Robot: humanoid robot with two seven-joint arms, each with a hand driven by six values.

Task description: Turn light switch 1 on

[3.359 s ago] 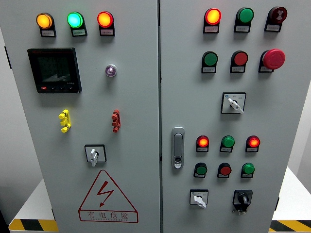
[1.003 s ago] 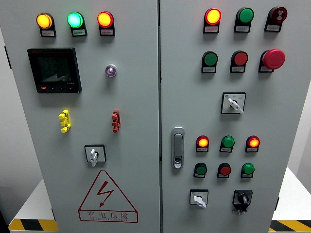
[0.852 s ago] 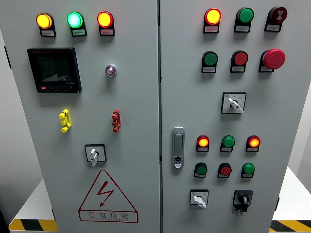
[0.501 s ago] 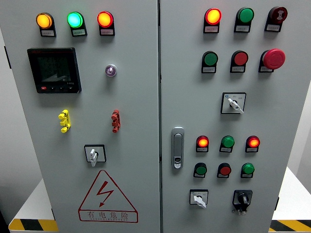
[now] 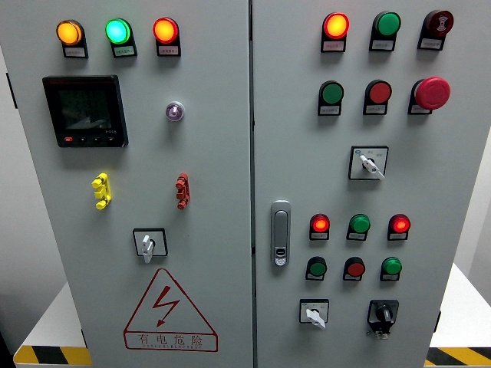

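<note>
A grey control cabinet [image 5: 215,169] with two doors fills the head view. The left door carries lit orange [image 5: 68,32], green [image 5: 117,31] and red [image 5: 165,30] lamps, a black display [image 5: 84,110], a small round indicator [image 5: 174,111], a yellow toggle [image 5: 101,190], a red toggle [image 5: 182,190] and a rotary switch [image 5: 149,244]. The right door holds lamps, push buttons, a red mushroom button [image 5: 432,93], rotary switches [image 5: 369,162] [image 5: 314,313] [image 5: 382,314] and a metal latch handle [image 5: 281,232]. Neither of my hands shows.
A red triangular electric-hazard sign [image 5: 169,312] sits low on the left door. White floor blocks with yellow-black stripes [image 5: 50,354] [image 5: 459,356] flank the cabinet's base. Grey wall lies on both sides.
The view has hardly changed, and the panel sits in the same place. No lamp or switch has changed state, and no hand has come into view.
</note>
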